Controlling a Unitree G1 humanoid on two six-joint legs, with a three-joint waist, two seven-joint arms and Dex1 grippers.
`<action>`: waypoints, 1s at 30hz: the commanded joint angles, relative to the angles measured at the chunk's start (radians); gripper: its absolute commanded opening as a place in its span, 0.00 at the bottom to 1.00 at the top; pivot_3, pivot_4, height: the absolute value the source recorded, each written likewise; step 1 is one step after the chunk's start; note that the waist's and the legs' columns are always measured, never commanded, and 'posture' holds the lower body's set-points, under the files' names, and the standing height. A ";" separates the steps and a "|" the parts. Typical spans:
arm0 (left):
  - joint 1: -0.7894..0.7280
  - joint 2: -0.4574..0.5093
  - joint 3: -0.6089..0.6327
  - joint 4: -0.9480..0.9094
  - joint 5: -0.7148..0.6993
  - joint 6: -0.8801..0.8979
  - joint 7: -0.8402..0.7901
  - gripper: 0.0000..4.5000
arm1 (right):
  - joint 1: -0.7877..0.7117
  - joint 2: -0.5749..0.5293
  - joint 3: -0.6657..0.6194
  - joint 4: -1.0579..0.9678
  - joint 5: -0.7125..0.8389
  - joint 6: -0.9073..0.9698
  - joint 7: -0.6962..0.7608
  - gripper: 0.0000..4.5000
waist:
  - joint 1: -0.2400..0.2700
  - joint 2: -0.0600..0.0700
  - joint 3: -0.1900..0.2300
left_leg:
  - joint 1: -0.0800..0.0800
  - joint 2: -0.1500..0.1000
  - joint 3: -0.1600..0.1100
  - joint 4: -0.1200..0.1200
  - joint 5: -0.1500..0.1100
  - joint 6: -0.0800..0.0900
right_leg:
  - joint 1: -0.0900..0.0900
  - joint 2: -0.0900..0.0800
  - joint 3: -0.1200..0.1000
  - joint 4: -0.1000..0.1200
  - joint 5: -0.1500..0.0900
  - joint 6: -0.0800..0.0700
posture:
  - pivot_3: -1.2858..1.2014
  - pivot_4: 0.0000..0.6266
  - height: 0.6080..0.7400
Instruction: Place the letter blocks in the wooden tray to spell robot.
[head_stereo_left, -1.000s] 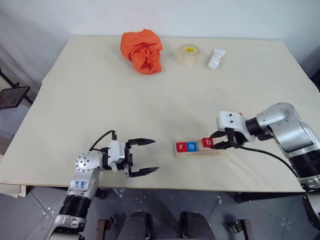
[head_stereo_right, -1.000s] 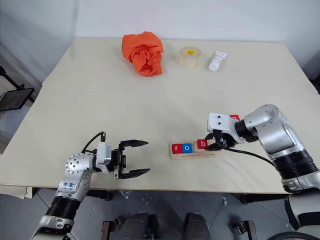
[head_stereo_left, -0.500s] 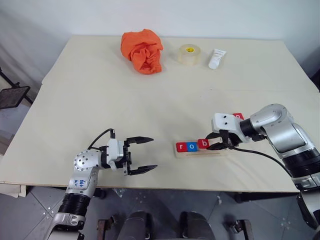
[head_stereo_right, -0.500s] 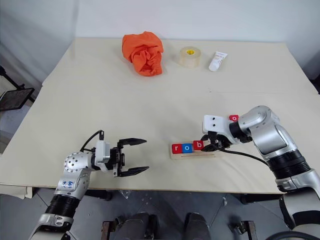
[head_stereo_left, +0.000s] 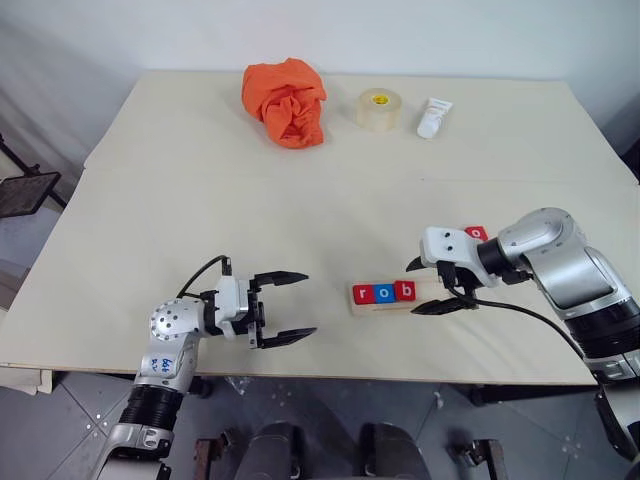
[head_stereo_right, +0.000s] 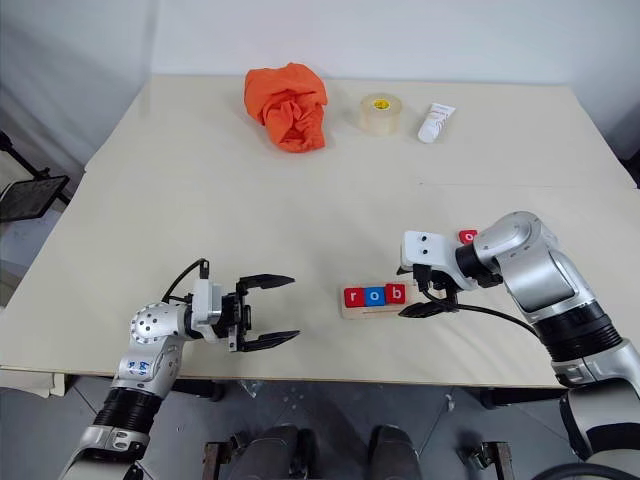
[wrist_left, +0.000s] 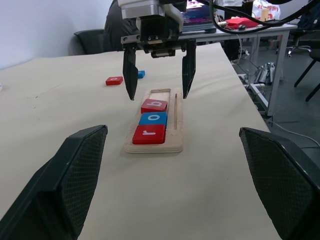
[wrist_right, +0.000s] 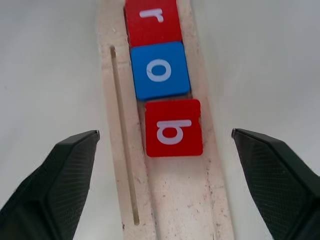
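1. The b block (wrist_right: 173, 127) now sits free in the wooden tray (head_stereo_left: 420, 301), third in line after the red r block (wrist_right: 152, 21) and blue o block (wrist_right: 160, 70). It lies a touch skewed and shifted off the o's line.
2. The right gripper (head_stereo_left: 430, 286) has just let go: clamped on the b a moment ago, its fingers now stand wide apart, straddling the tray's empty end.
3. That makes "rob" placed, two slots bare at the tray's 3 o'clock end.
4. Two loose blocks wait on the table: a red block (wrist_left: 114, 80) and a blue block (wrist_left: 141, 74), beyond the tray in the left wrist view. The red one's letter is an o; the blue one's can't be read.
5. The left gripper (head_stereo_left: 287, 307) hovers at the tray's 9 o'clock, well apart, fingers spread and empty.
6. Next call, I'd say: straighten the b with the right gripper.
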 joint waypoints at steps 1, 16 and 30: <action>-0.010 -0.009 -0.004 -0.007 0.000 -0.017 0.002 1.00 | 0.011 -0.026 -0.047 -0.041 0.028 0.007 0.002 1.00 | 0.000 0.000 0.000 | 0.000 0.000 0.000 0.000 0.000 0.000 | 0.000 0.000 0.000 0.000 0.000 0.000 | 0.52 0.24 1.00; 0.000 -0.018 -0.008 -0.022 0.002 -0.013 0.008 1.00 | -0.015 0.019 -0.068 0.107 0.021 -0.083 -0.071 0.10 | -0.001 0.000 0.000 | 0.000 0.000 0.000 0.000 0.000 0.000 | 0.000 0.000 0.000 0.000 0.000 0.000 | 0.52 0.24 1.00; 0.024 -0.004 -0.004 -0.052 0.001 -0.004 0.030 1.00 | -0.024 0.076 -0.054 0.154 -0.002 -0.124 -0.081 0.01 | -0.001 0.000 0.000 | 0.000 0.000 0.000 0.000 0.000 0.000 | 0.000 0.000 -0.001 0.000 0.000 0.000 | 0.52 0.24 1.00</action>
